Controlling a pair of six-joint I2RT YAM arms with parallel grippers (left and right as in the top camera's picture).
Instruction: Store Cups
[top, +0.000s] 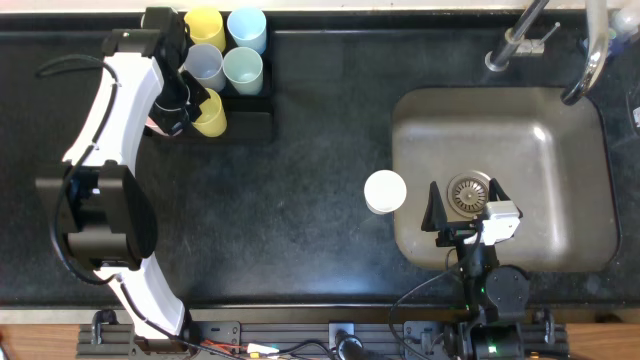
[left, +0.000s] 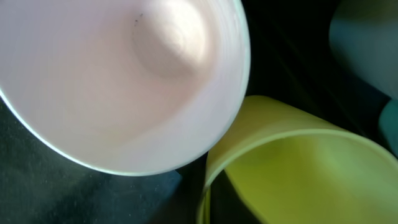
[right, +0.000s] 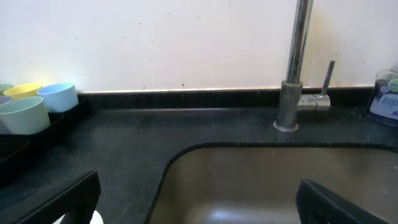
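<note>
Black counter (top: 300, 200), steel sink (top: 560, 130), white wall (right: 186, 43) behind. Right gripper (top: 465, 200) wide open, empty, over sink. Left gripper (top: 188, 100) at cup tray (top: 250, 125); I cannot tell its grip.

My left hand (top: 186, 106) meets a tilted yellow cup (top: 211, 113) at the tray (top: 252, 126); a white cup (top: 385, 191) stands at the edge of the sink (top: 540, 130), my right hand (top: 465, 201) spread over the sink.
</note>
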